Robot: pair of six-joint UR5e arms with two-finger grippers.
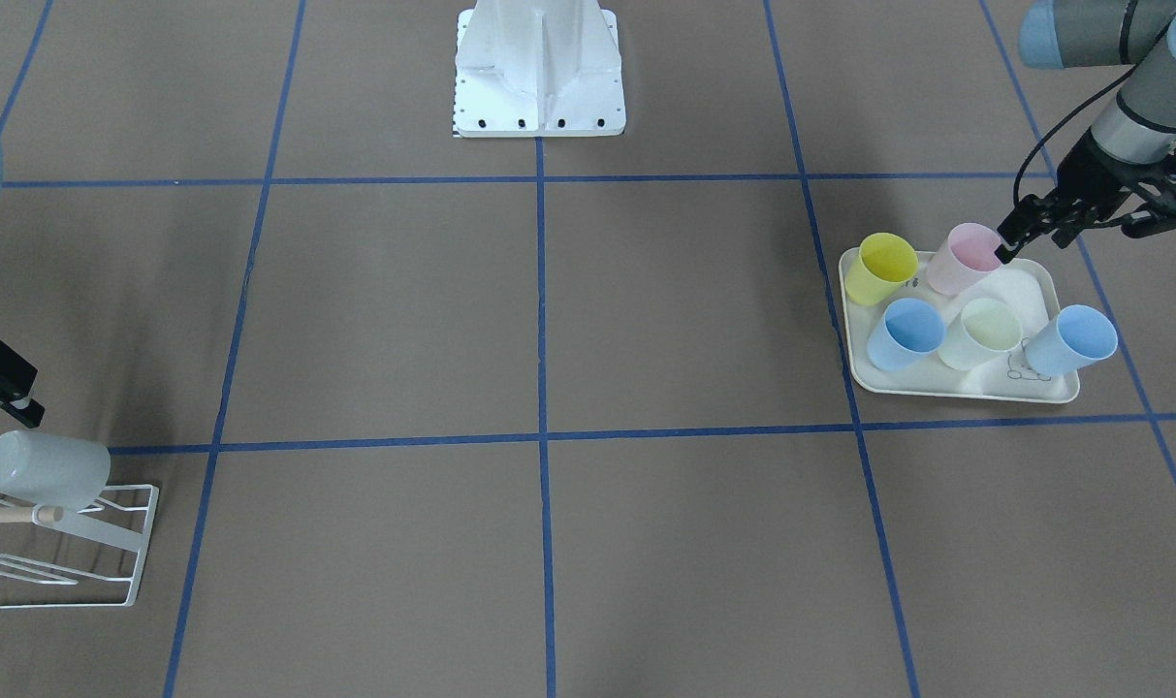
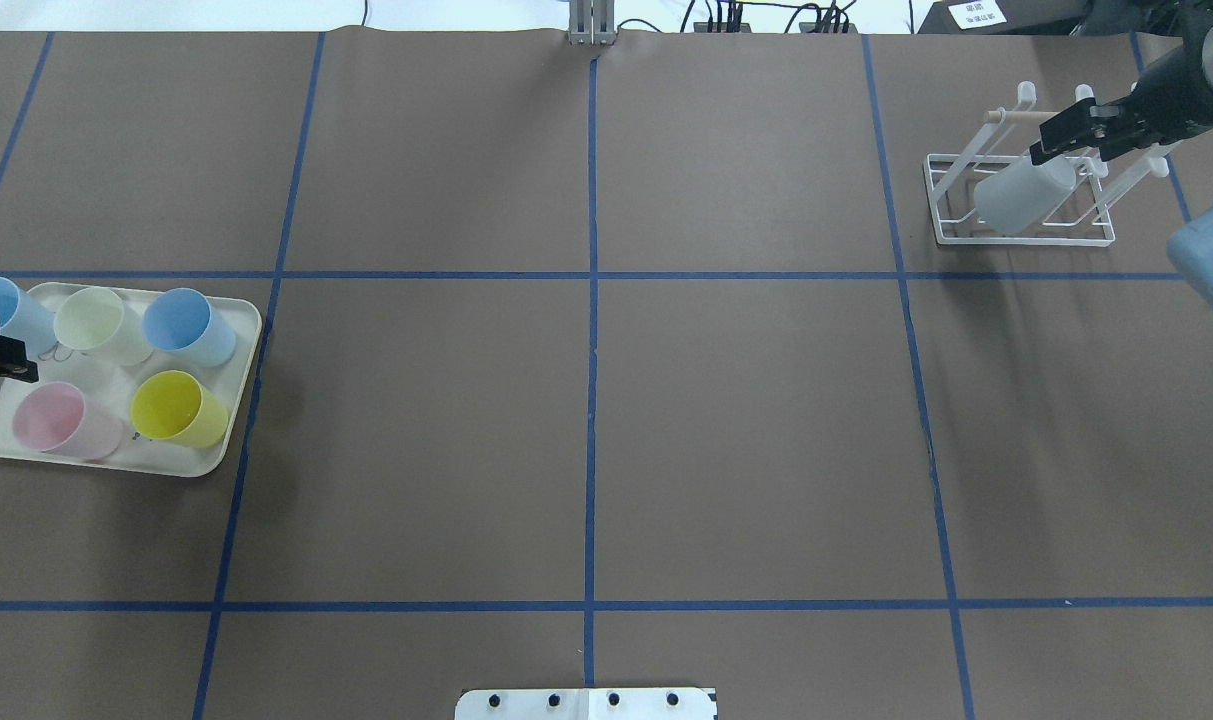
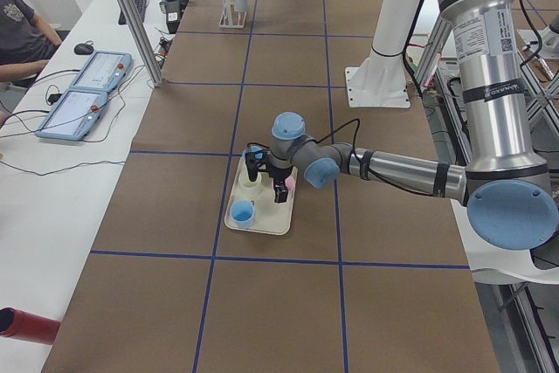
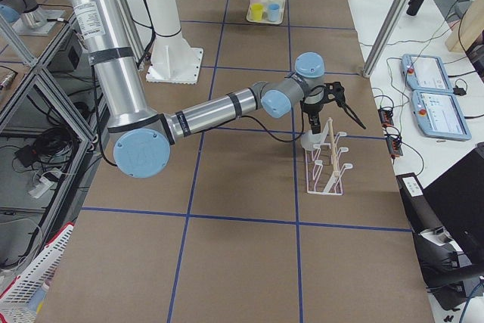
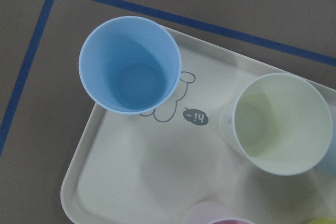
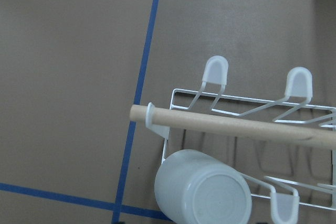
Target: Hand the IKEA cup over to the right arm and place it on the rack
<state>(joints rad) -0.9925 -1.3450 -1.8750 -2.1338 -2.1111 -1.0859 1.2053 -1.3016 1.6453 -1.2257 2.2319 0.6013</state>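
A translucent white cup [image 2: 1021,195] lies mouth-down and tilted on a prong of the white wire rack [image 2: 1016,238], under its wooden rod [image 6: 231,129]. My right gripper [image 2: 1061,140] hovers just above that cup, open and holding nothing. Several coloured cups stand upright on the cream tray [image 1: 946,388]: pink [image 1: 966,257], yellow [image 1: 883,267], two blue, one pale cream [image 5: 281,124]. My left gripper [image 1: 1082,228] hangs open over the tray's far side, one fingertip beside the pink cup's rim, gripping nothing.
The robot's white base [image 1: 539,68] stands at the table's middle edge. Blue tape lines grid the brown table top. Tablets and cables lie on a side bench [image 3: 79,102], where a person sits.
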